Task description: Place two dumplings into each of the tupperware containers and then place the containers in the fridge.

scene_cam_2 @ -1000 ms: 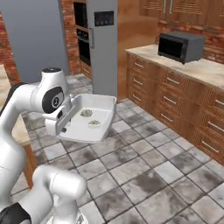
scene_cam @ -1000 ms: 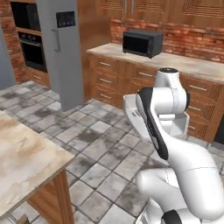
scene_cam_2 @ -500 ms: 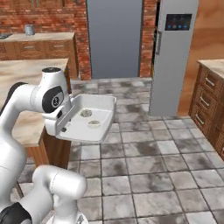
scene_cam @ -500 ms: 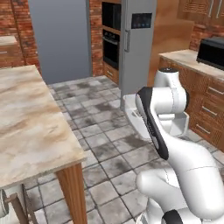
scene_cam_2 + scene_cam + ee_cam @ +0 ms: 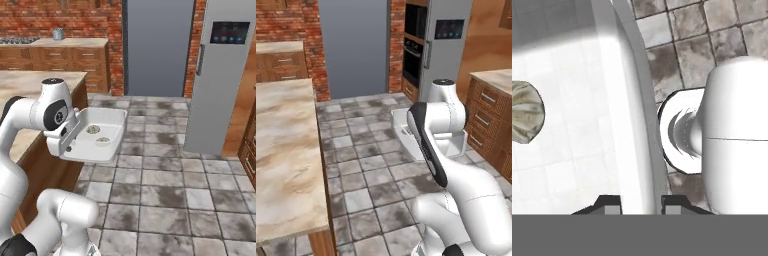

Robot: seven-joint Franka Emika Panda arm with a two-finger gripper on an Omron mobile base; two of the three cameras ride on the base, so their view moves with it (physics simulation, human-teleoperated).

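You have the white tray (image 5: 95, 136) loaded: two dumplings (image 5: 98, 135) lie in it, side by side near its middle, so that part is done for this container. What's left, as far as you can judge, is getting it into the fridge (image 5: 223, 75), which stands shut ahead and to the right, well apart from the tray. Its door has to come open first. The dark tray isn't something you can check from here.

Your gripper (image 5: 640, 202) is clamped on the tray's rim, one finger on each side of the wall. The tray hangs level over the tiled floor (image 5: 165, 200), beside the island counter (image 5: 281, 155), one dumpling just inside the held wall.
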